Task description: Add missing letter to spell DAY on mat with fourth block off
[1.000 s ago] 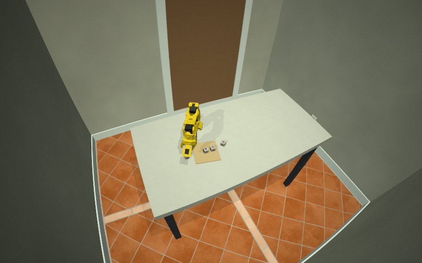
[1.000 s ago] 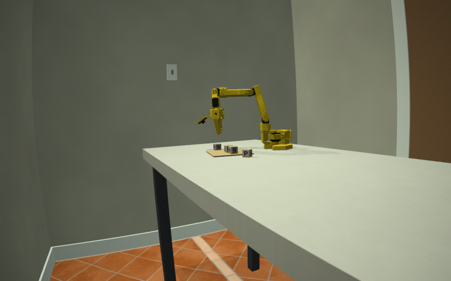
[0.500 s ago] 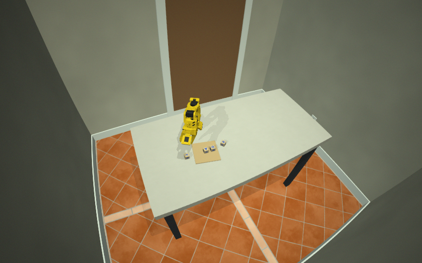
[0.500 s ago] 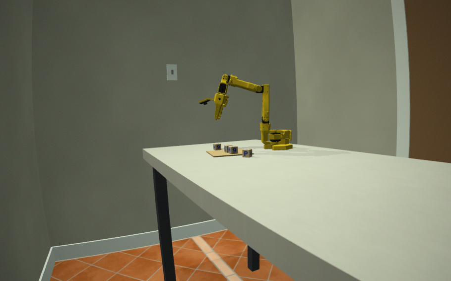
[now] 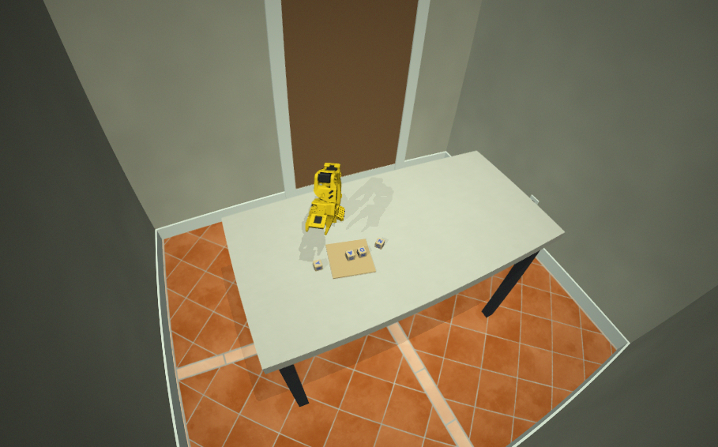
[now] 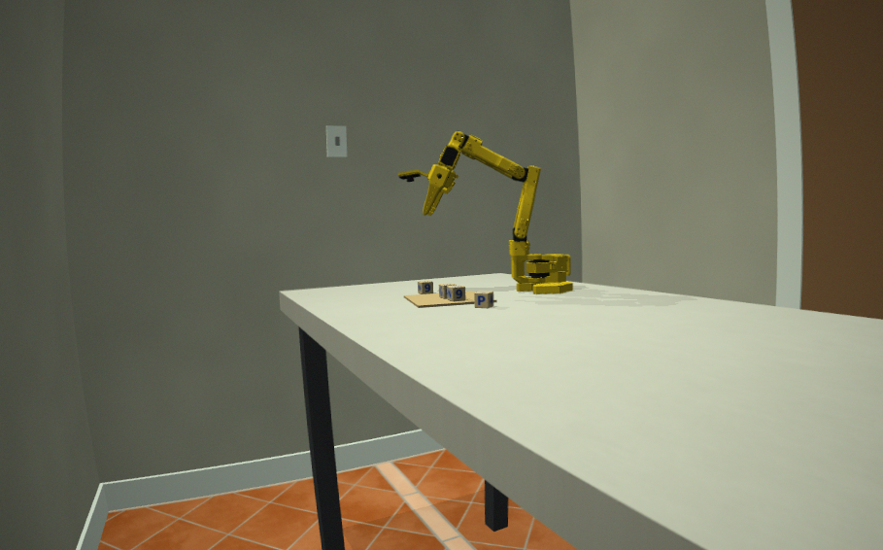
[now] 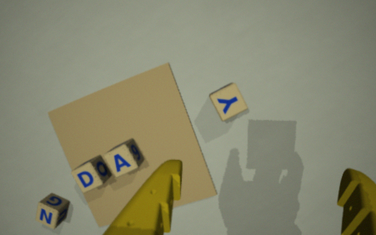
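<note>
A tan mat (image 5: 351, 270) (image 6: 420, 299) (image 7: 133, 108) lies on the table. On it the D block (image 5: 362, 251) (image 6: 458, 293) (image 7: 87, 178) and the A block (image 5: 350, 254) (image 6: 445, 291) (image 7: 122, 162) stand a small gap apart, letters on top. The Y block (image 5: 317, 265) (image 6: 424, 287) (image 7: 228, 101) lies on the table just off the mat's edge on the A side, Y on top and turned askew. The N block (image 5: 380, 242) (image 6: 484, 299) (image 7: 51, 211) lies off the mat beside the D. My gripper (image 5: 319, 225) (image 6: 418, 194) (image 7: 259, 167) is open and empty, raised high above the table near the mat.
The pale table (image 5: 433, 222) (image 6: 635, 356) stretches wide to one side of the mat. The arm's base (image 6: 543, 273) stands behind the mat. The table's edge runs close to the mat's far side in the exterior view.
</note>
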Controlling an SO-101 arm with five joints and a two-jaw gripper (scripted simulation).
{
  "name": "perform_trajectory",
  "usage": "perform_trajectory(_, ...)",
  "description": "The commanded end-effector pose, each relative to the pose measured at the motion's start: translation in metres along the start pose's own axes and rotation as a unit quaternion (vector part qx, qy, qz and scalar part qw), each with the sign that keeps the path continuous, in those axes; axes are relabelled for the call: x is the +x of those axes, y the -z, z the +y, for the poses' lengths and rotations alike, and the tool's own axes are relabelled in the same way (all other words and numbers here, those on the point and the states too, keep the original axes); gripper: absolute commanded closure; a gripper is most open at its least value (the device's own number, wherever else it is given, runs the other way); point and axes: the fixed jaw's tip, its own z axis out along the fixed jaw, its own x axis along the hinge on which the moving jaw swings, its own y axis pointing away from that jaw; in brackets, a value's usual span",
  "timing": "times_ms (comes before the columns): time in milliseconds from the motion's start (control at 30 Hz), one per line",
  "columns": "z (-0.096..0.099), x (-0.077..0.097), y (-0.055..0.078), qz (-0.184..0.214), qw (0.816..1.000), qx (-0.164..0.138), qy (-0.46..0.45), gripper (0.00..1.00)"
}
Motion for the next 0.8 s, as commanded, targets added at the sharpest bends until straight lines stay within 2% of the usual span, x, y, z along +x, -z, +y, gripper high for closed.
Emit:
perform_trajectory(0,-0.0006,-0.0102,0.0208,-0.062,0.998,-0.004,0.000,0.68)
perform_trajectory(767,-0.0014,-0.0098,0.0198,-0.061,0.997,0.000,0.050,0.68)
